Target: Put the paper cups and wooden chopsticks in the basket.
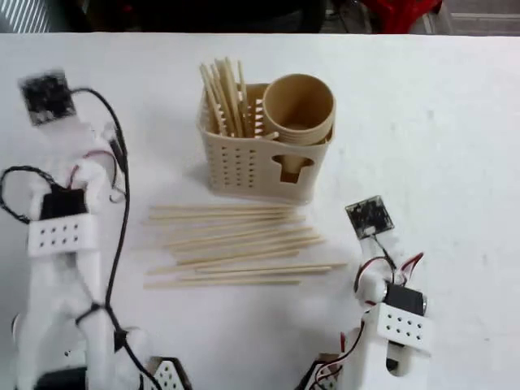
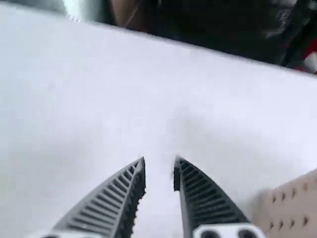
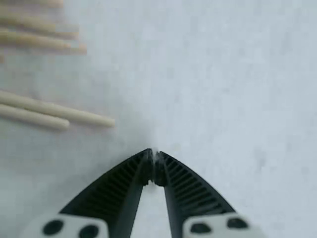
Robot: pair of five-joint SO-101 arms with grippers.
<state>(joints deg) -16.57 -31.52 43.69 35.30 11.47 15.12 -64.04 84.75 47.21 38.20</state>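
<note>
looking down on a white table, a beige basket stands near the far middle. stacked paper cups sit in the compartment on the right of the high view, and a bundle of upright chopsticks leans in the one on the left. loose chopsticks lie flat just in front of the basket, between the two arms. the left gripper hangs over bare table beside the basket, jaws slightly parted, holding nothing. the right gripper is clenched tip to tip on nothing, near the ends of the loose chopsticks.
</note>
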